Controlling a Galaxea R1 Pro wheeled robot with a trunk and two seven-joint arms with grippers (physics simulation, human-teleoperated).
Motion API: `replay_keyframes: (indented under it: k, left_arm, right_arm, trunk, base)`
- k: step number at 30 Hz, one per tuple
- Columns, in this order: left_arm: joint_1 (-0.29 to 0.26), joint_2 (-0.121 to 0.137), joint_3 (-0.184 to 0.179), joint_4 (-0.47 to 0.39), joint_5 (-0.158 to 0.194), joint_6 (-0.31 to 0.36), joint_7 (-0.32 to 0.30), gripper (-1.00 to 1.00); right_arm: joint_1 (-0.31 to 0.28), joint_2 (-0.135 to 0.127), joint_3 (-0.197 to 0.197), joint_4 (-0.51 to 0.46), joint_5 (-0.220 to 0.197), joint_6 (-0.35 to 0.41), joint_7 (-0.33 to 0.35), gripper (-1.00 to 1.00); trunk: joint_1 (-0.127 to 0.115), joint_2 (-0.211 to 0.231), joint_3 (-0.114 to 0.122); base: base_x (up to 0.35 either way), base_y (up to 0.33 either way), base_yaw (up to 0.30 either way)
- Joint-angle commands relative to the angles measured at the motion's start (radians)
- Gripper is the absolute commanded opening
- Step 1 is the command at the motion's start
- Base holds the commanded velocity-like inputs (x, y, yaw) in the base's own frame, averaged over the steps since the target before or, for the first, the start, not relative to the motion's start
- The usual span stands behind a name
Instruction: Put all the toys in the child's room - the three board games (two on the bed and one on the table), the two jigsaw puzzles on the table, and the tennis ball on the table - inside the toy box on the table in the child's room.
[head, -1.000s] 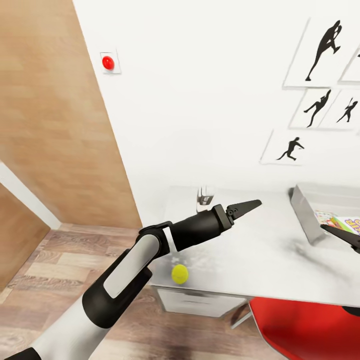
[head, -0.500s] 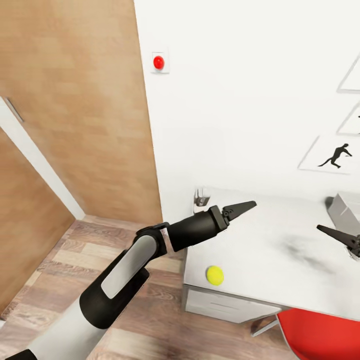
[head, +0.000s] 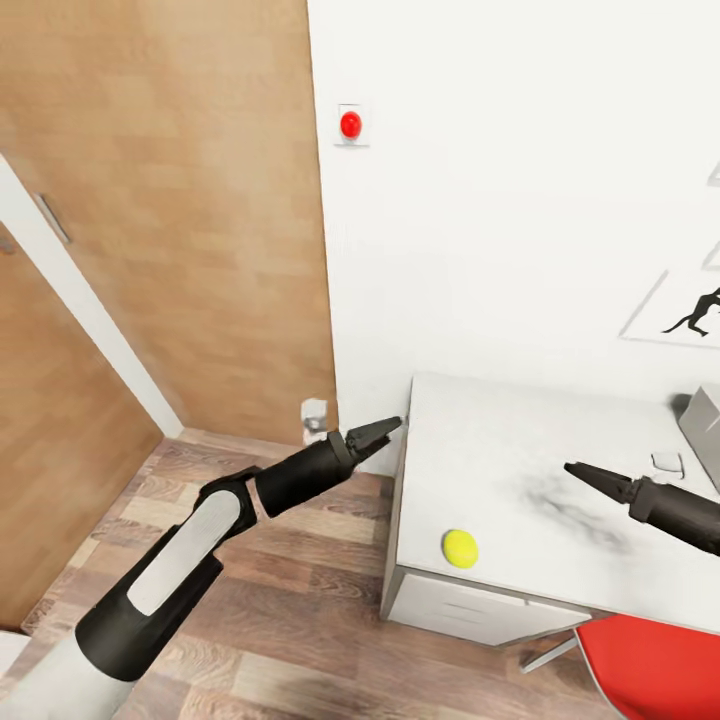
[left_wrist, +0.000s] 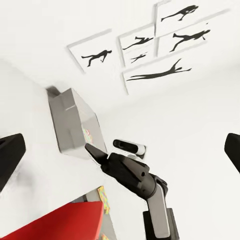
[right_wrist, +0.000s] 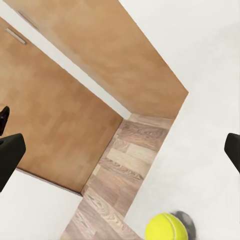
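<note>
Tennis ball (head: 460, 548) lies on the pale counter (head: 500, 460) close to its front corner, below and ahead of the right tool (head: 578, 470), which hangs over the counter top with its tips aimed toward the ball's end. In the right wrist view the ball (right_wrist: 166, 228) sits low between two dark fingertips (right_wrist: 10, 155) held far apart at the frame's sides, so that tool is spread wide and empty. The left tool (head: 380, 430) hovers off the counter's end, above the wood floor (head: 280, 600), its tips looking slightly parted; its own wrist view also shows the fingers wide, pinching nothing. Beyond the right tool, a corner of the grey toy box (head: 705, 420) peeks in; the left wrist view shows the box (left_wrist: 75, 122) standing well behind that arm.

The step in hand appears to be the approach to the ball. Next, the right tool would need to descend and advance until the ball sits between its fingers, then close gently, since a round ball may roll off the nearby edge.
</note>
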Motion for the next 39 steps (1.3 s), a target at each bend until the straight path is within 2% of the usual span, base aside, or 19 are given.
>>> replay_keyframes:
  k: [1,2,8,9,10,11,12,13,17,19,20,21,26,30,31,33,34,37,39]
  left_arm:
    - [0.021,0.013,0.019,0.0,0.006,0.002,-0.01,1.0]
    - [0.021,0.013,0.019,0.0,0.006,0.002,-0.01,1.0]
    - [0.187,0.072,0.14,0.0,0.005,0.001,-0.036,1.0]
    - [0.187,0.072,0.14,0.0,0.005,0.001,-0.036,1.0]
    - [0.218,0.08,0.156,0.0,0.004,0.001,-0.037,1.0]
    - [0.248,0.089,0.171,0.0,0.001,0.001,-0.038,1.0]
    - [0.304,0.104,0.203,0.001,-0.012,0.0,-0.042,1.0]
    - [0.304,0.104,0.203,0.001,-0.012,0.0,-0.042,1.0]
    - [0.389,0.122,0.275,0.001,-0.04,0.0,-0.073,1.0]
    - [0.424,0.126,0.305,0.001,-0.051,0.0,-0.101,1.0]
    - [0.455,0.129,0.335,0.001,-0.059,0.0,-0.126,1.0]
    - [0.455,0.129,0.335,0.001,-0.059,0.0,-0.126,1.0]
    - [0.546,0.133,0.41,0.005,-0.069,0.001,-0.143,1.0]
    - [0.635,0.127,0.477,0.027,-0.073,-0.003,-0.142,1.0]
    - [0.669,0.126,0.5,0.04,-0.076,-0.004,-0.143,1.0]
    - [0.698,0.128,0.516,0.049,-0.089,-0.004,-0.143,1.0]
    - [0.698,0.128,0.516,0.049,-0.089,-0.004,-0.143,1.0]
    - [0.724,0.131,0.531,0.061,-0.141,-0.004,-0.144,1.0]
    - [0.729,0.13,0.534,0.065,-0.163,-0.004,-0.143,1.0]
  right_arm:
    - [-0.001,0.003,0.006,0.0,0.001,-0.003,-0.001,1.0]
    - [-0.001,0.003,0.006,0.0,0.001,-0.003,-0.001,1.0]
    - [-0.001,0.009,0.023,0.0,0.004,-0.025,-0.055,1.0]
    - [-0.001,0.009,0.023,0.0,0.004,-0.025,-0.055,1.0]
    - [-0.001,0.01,0.024,0.0,0.004,-0.026,-0.075,1.0]
    - [-0.002,0.01,0.025,0.0,0.004,-0.028,-0.098,1.0]
    - [-0.002,0.011,0.03,0.0,0.005,-0.033,-0.143,1.0]
    - [-0.002,0.011,0.03,0.0,0.005,-0.033,-0.143,1.0]
    - [-0.006,0.01,0.041,-0.001,0.006,-0.039,-0.199,1.0]
    - [-0.008,0.008,0.047,-0.001,0.006,-0.039,-0.212,1.0]
    - [-0.01,0.007,0.058,-0.001,0.006,-0.037,-0.223,1.0]
    - [-0.01,0.007,0.058,-0.001,0.006,-0.037,-0.223,1.0]
    - [-0.016,0.01,0.103,-0.001,0.007,-0.038,-0.262,1.0]
    - [-0.024,0.011,0.159,0.0,0.021,-0.036,-0.397,1.0]
    - [-0.033,0.011,0.186,-0.001,0.026,-0.034,-0.48,1.0]
    - [-0.041,0.012,0.211,-0.001,0.029,-0.033,-0.544,1.0]
    - [-0.041,0.012,0.211,-0.001,0.029,-0.033,-0.544,1.0]
    - [-0.049,0.012,0.246,-0.001,0.032,-0.032,-0.6,1.0]
    - [-0.05,0.012,0.257,-0.001,0.033,-0.032,-0.612,1.0]
  trunk:
    - [0.001,-0.002,-0.002]
    - [0.001,-0.002,-0.002]
    - [0.001,-0.002,-0.002]
    - [0.001,-0.002,-0.002]
    - [0.001,-0.002,-0.002]
    - [0.001,-0.002,-0.002]
    - [0.001,-0.002,-0.002]
    - [0.001,-0.002,-0.002]
    - [0.001,-0.002,-0.001]
    - [0.001,-0.002,0.0]
    - [0.001,-0.002,0.001]
    - [0.001,-0.002,0.002]
    - [0.001,-0.002,0.009]
    - [0.001,-0.002,0.015]
    - [0.001,-0.002,0.016]
    - [0.001,-0.002,0.019]
    - [0.001,-0.002,0.021]
    - [0.001,-0.002,0.026]
    - [0.001,-0.002,0.029]
  base:
    - [-0.004,0.025,0.002]
    - [-0.004,0.025,0.002]
    - [-0.002,0.012,0.001]
    - [-0.001,0.005,0.0]
    - [-0.001,0.005,0.0]
    - [-0.001,0.004,0.0]
    - [0.0,0.003,0.0]
    - [0.0,0.003,0.0]
    - [0.0,0.002,-0.015]
    - [0.0,0.001,-0.064]
    - [0.0,0.0,-0.064]
    - [0.0,0.0,-0.064]
    - [0.0,0.0,-0.034]
    - [0.0,0.0,-0.012]
    - [0.0,0.0,-0.006]
    - [0.0,0.0,-0.004]
    - [0.0,0.0,-0.004]
    - [0.0,0.0,-0.002]
    - [0.0,0.0,-0.002]
